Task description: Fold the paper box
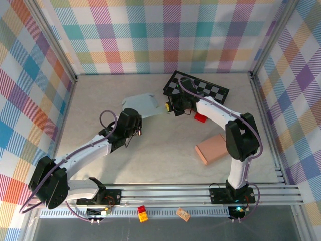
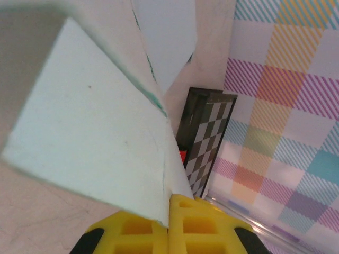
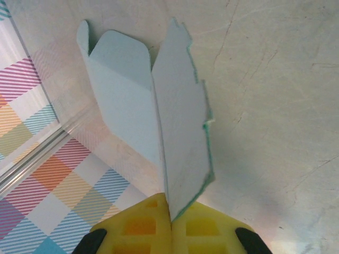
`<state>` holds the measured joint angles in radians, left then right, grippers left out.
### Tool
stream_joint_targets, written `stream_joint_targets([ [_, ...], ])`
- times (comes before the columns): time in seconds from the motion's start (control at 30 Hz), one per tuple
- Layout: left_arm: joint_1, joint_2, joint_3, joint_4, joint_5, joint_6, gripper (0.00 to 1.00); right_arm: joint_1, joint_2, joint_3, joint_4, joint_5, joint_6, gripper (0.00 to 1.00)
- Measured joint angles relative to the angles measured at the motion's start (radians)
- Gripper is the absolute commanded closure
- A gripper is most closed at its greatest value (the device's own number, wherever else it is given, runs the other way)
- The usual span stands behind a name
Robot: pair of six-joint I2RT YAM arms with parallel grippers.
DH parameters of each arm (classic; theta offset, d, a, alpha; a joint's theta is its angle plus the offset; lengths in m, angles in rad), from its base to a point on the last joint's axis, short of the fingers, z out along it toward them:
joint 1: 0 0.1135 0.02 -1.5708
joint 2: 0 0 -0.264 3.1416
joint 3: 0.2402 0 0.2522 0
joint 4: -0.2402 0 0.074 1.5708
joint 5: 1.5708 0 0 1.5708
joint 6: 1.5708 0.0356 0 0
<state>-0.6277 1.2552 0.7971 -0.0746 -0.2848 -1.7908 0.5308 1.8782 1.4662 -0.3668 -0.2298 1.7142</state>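
Note:
The paper box (image 1: 144,104) is a flat, pale blue cut-out held well above the table, left of centre. My left gripper (image 1: 136,119) is at its near left corner, and in the left wrist view the yellow fingers (image 2: 169,214) are shut on the sheet's edge (image 2: 95,132). My right gripper (image 1: 168,107) is at the sheet's right edge. In the right wrist view its yellow fingers (image 3: 171,219) are shut on a notched, green-edged flap (image 3: 183,143), with a rounded flap beside it.
A black-and-white checkerboard (image 1: 198,88) lies at the back, right behind my right gripper. A small red block (image 1: 200,118) and a tan block (image 1: 211,148) sit to the right. Two small pieces (image 1: 142,213) rest beyond the rails at the near edge.

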Motion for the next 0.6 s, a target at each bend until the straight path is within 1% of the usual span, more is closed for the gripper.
stream_joint_targets([
  [0.03, 0.0, 0.0, 0.0, 0.002, -0.005, 0.001, 1.0, 0.0, 0.0, 0.0, -0.002, 0.0, 0.0, 1.0],
  [0.2, 0.0, -0.002, 0.005, 0.006, -0.035, 0.015, 1.0, 0.001, -0.009, 0.0, -0.019, 0.002, -0.011, 0.68],
  [0.27, 0.0, -0.002, 0.01, 0.007, -0.06, 0.026, 1.0, 0.007, -0.043, 0.0, -0.041, 0.028, -0.034, 0.55],
  [0.33, 0.0, -0.002, 0.018, 0.011, -0.081, 0.032, 1.0, 0.019, -0.11, -0.014, -0.053, 0.069, -0.047, 0.48],
  [0.4, 0.0, -0.002, 0.019, 0.045, -0.097, 0.034, 1.0, 0.041, -0.208, -0.051, -0.043, 0.112, -0.05, 0.45],
  [0.5, 0.0, 0.002, 0.019, 0.098, -0.107, 0.031, 1.0, 0.104, -0.363, -0.163, 0.061, 0.172, -0.029, 0.45],
  [0.57, -0.001, 0.008, 0.019, 0.131, -0.111, 0.029, 1.0, 0.155, -0.396, -0.224, 0.158, 0.203, -0.006, 0.45],
  [0.6, -0.002, 0.012, 0.019, 0.144, -0.111, 0.029, 1.0, 0.18, -0.386, -0.243, 0.205, 0.217, 0.003, 0.46],
])
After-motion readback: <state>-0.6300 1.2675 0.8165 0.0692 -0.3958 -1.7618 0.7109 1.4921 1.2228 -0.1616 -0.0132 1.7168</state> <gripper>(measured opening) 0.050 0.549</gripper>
